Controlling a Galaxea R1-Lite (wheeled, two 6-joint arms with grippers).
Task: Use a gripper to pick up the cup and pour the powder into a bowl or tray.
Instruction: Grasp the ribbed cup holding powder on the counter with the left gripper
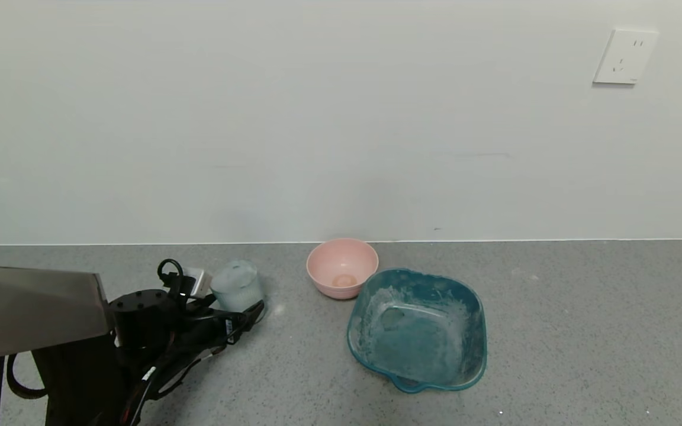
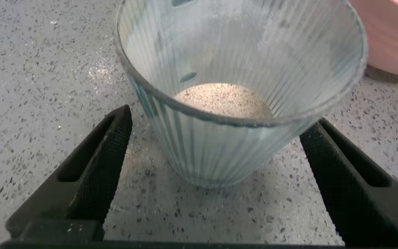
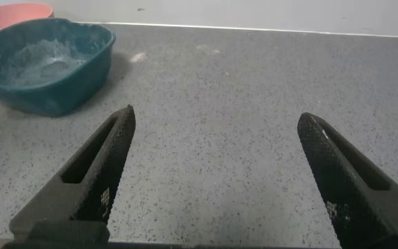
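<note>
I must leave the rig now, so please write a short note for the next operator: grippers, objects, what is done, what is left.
Left gripper: open, fingers on either side of the cup, not closed yet.
Right gripper: open, holding nothing, over bare counter.
Cup: upright on the counter, powder still inside.
Teal tray: to the robot's right of the cup, white dust only; pink bowl behind it.
Done: approach to the cup.
Left: close, lift, carry, pour.

Grey speckled counter (image 1: 554,331) under ribbed cup (image 1: 236,286), pink bowl (image 1: 341,267), dusty teal tray (image 1: 417,329).
</note>
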